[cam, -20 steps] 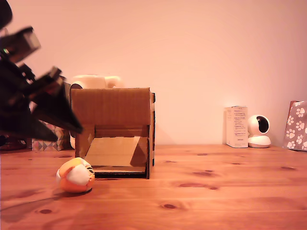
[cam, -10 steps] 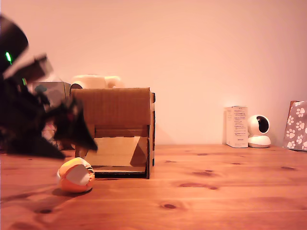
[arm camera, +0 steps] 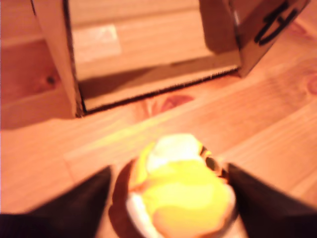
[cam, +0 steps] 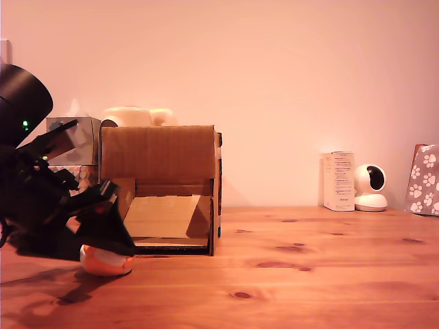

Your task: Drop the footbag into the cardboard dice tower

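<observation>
The footbag [cam: 104, 262], orange, yellow and white, rests on the wooden table just in front of the left corner of the cardboard dice tower [cam: 161, 154] in the exterior view. My black gripper [cam: 110, 240] has come down over it and hides its upper half. In the wrist view the footbag [arm camera: 181, 196] lies between the two dark fingers [arm camera: 74, 198], which stand apart on either side of it, close to its sides. The gripper [arm camera: 171, 193] is open. The dice tower's front opening and sloped ramp [arm camera: 148, 44] lie just beyond the footbag.
A patterned tissue box [cam: 72, 130] and a cream object [cam: 137, 115] stand behind the tower. At the exterior view's right sit a white carton [cam: 339, 181], a small white camera [cam: 371, 186] and a paw-print bag [cam: 424, 179].
The arm has swung down from the upper left, and the gripper now straddles the footbag. The footbag has stayed in place.
</observation>
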You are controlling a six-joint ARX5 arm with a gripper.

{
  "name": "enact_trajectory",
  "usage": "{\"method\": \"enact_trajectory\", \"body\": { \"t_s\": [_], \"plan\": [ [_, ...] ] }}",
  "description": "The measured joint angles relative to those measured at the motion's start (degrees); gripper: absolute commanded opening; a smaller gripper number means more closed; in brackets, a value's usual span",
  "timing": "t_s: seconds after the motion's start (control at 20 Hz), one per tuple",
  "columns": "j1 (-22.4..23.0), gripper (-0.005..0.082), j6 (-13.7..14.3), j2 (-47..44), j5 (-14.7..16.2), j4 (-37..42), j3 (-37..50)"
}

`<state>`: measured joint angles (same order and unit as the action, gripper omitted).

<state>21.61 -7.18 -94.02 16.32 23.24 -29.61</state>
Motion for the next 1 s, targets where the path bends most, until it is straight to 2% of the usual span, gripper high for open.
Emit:
{"method": "enact_trajectory", "body": {
  "t_s": [0.2,0.3,0.4,0.7,1.0],
  "plan": [
    [-0.31,0.0148,-1.16,0.22,2.73,-1.05,-0.17],
    [-0.42,0.0148,-2.64,1.57,6.16,-4.11,-0.22],
    [-0.26,0.0148,-2.97,4.76,7.50,-8.22,-0.22],
    [-0.22,0.0148,-2.99,20.96,7.80,-16.55,-0.22],
    [-0.22,0.0148,-2.99,35.10,7.63,-18.23,-0.22]
  ]
}}
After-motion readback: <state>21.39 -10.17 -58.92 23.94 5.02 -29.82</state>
